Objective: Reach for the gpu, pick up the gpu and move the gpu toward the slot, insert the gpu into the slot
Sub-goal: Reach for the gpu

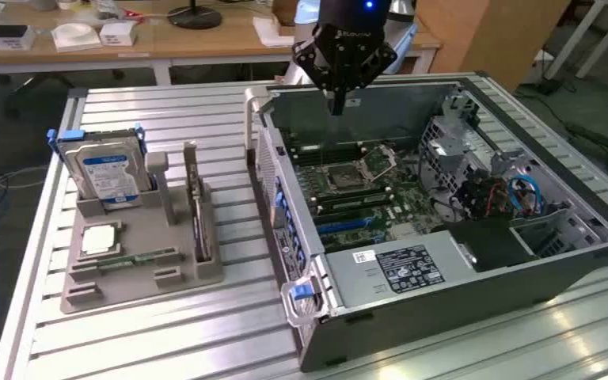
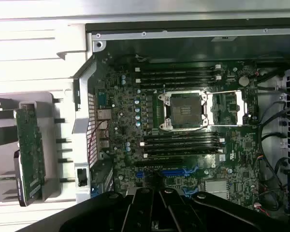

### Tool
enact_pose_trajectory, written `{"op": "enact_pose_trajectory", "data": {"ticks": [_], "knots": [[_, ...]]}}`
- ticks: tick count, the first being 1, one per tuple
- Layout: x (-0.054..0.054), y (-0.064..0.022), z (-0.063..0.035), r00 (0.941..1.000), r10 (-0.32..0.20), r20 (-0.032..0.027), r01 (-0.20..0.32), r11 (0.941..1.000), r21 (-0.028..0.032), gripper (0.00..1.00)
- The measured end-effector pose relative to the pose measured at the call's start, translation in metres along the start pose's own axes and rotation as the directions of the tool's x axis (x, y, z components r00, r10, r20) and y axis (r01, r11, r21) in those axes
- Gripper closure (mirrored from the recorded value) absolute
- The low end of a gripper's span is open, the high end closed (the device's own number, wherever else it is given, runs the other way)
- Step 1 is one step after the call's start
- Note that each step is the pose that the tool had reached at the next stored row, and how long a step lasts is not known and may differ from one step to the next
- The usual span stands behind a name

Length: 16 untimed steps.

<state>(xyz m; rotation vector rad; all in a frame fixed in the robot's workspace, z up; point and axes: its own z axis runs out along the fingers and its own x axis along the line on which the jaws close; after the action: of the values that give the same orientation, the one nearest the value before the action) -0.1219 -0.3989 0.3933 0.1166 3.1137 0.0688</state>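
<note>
Gpu (image 1: 191, 198), a thin flat green-and-dark circuit card, stands on edge in a grooved grey plastic holder (image 1: 140, 273) on the ribbed aluminium table (image 1: 177, 111), with open air above its top edge. At its nine o'clock in the exterior view a blue-labelled silver hard drive (image 1: 104, 170) stands upright. At three o'clock rises the open grey steel computer case (image 1: 473, 317). Inside, the long narrow blue plastic slot (image 1: 344, 226) lies bare on the green motherboard (image 1: 389, 202). My black gripper (image 1: 338, 104) hangs over the case's open inside, at the gpu's two o'clock, fingers closed together on nothing.
</note>
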Motion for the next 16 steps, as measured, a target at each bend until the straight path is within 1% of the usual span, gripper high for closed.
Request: {"op": "enact_pose_trajectory", "data": {"ticks": [3,5,10,16], "knots": [[0.001,-0.0001,0.0001,1.0000,0.000,0.0002,0.000,1.0000,-0.0002,0.90],[0.005,-0.0004,-0.0001,1.0000,0.000,0.0000,0.000,1.0000,0.0000,0.90],[0.022,-0.0017,-0.0006,1.0000,0.000,0.0001,0.000,1.0000,0.0000,0.90],[0.047,-0.0035,-0.0012,1.0000,0.000,0.0000,0.000,1.0000,0.0000,0.90]]}}
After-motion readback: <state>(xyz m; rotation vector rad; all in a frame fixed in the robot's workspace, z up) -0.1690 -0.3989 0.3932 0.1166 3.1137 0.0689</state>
